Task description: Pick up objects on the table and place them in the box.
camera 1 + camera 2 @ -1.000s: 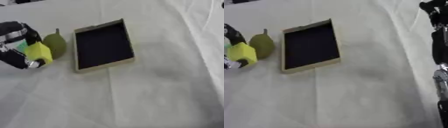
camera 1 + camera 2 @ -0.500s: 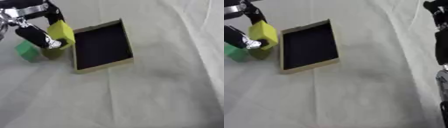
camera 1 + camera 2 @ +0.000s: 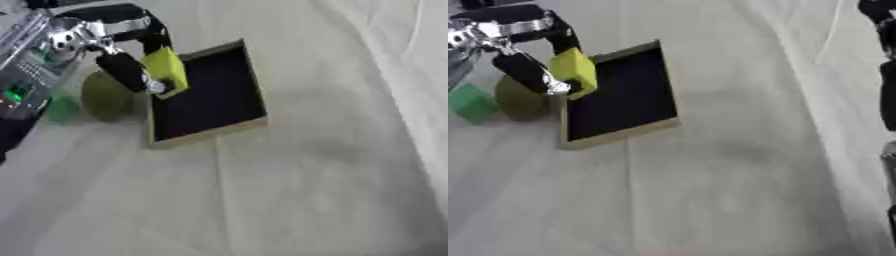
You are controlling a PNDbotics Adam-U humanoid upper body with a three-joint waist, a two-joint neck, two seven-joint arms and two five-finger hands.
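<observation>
My left hand is shut on a yellow block and holds it in the air over the left rim of the box, a shallow tan tray with a dark inside. An olive green pear-shaped object lies on the cloth just left of the box. Further left, a green block rests on the cloth. Black parts of my right arm run along the right edge of the right eye view; part of the right hand shows there too.
A white wrinkled cloth covers the table, with open cloth in front of and to the right of the box.
My left hand has carried the yellow block right from beside the pear, to above the box's left rim. The green block came into sight.
</observation>
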